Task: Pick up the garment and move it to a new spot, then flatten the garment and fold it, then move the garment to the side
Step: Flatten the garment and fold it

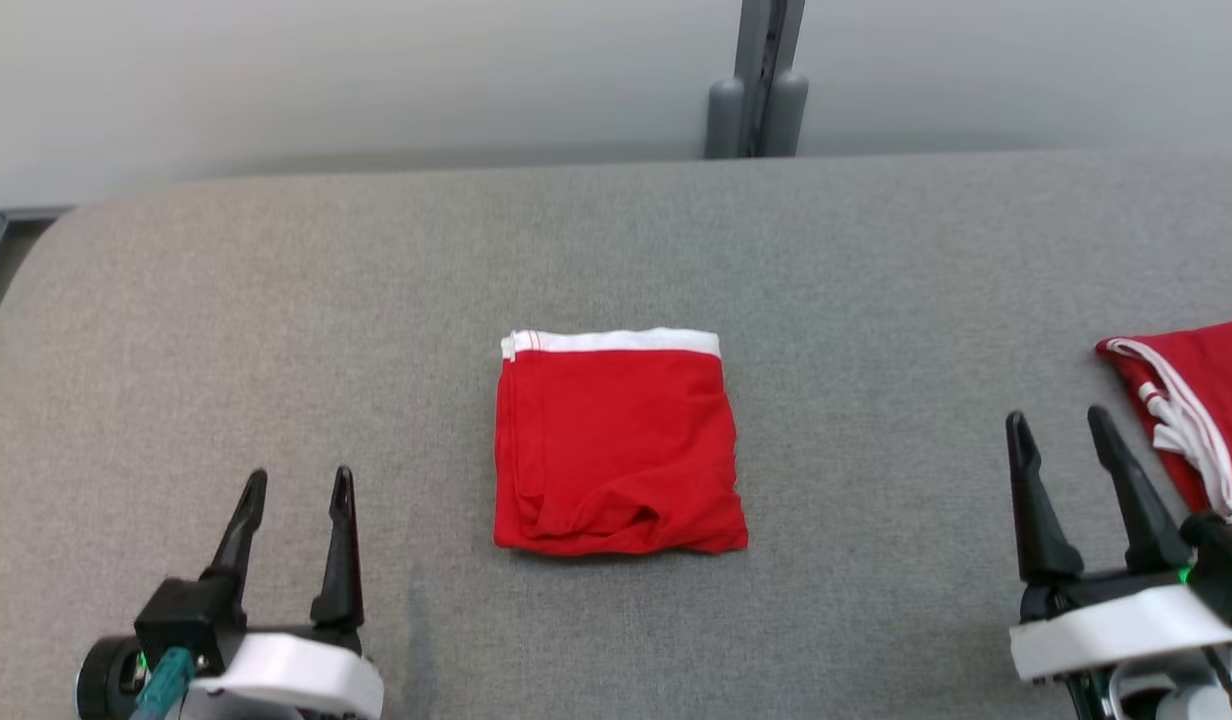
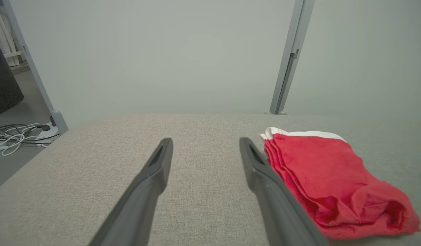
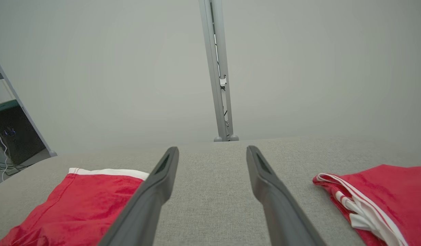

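Red shorts (image 1: 616,450) sit folded mid-table on the grey fabric top (image 1: 276,300), with a pale wall and a metal post (image 1: 756,80) behind. The white waistband faces the wall. The bundle's near square, so I can't call a long axis. My left gripper (image 1: 301,477) and right gripper (image 1: 1057,416) are both spread wide and empty, one on either side.

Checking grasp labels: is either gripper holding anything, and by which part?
Nothing: left gripper and right gripper are open, clear of the folded red shorts.

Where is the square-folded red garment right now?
In the head view the folded garment lies centred on the grey table, between the left gripper and right gripper, touching neither; a second red garment sits at the right edge.
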